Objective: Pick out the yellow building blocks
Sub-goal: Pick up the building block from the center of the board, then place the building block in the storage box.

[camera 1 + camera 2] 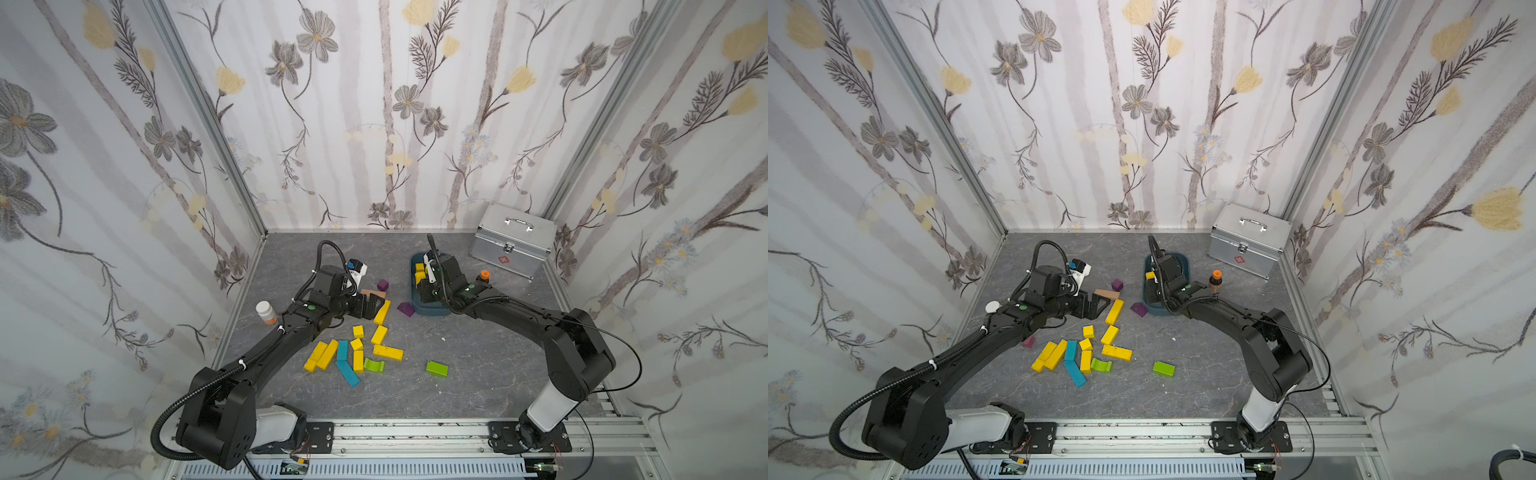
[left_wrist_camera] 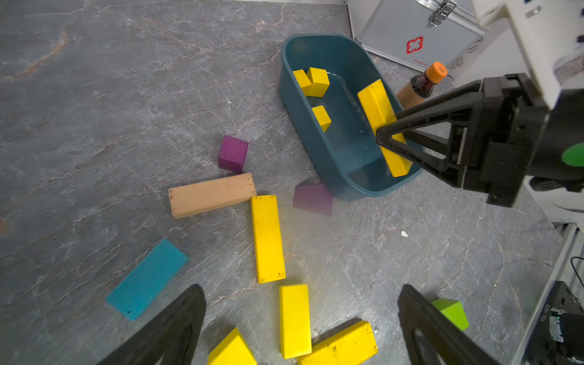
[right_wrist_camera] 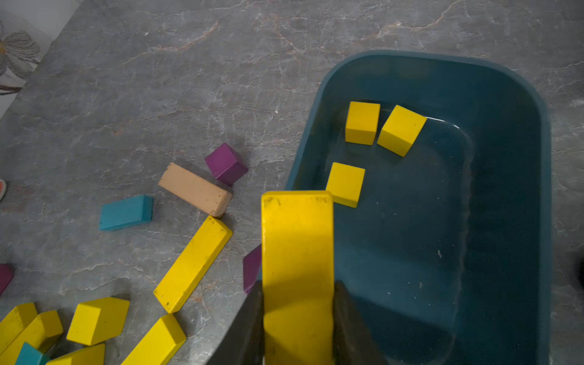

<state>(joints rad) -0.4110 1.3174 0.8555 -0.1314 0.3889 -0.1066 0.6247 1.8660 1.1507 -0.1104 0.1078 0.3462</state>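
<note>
Right gripper (image 3: 298, 316) is clamped on a long yellow bar (image 3: 297, 240), fingers pinching its two long faces. The bar hangs over the blue bin (image 3: 518, 94), close along one long wall; whether it touches bottom I can't tell. Three yellow cubes (image 3: 361, 123) lie inside at the far end. Best play, I'd say: nudge toward the bare middle, go low, then let go, so the bar neither clips the rim nor lands on the cubes. Left gripper (image 2: 301, 292) is spread wide and empty above the loose yellow blocks (image 1: 380, 334). In a top view the bin sits near one o'clock of that pile. A purple block (image 1: 405, 308) crowds its seven o'clock and a bottle (image 1: 483, 277) its three, so exit straight up.
</note>
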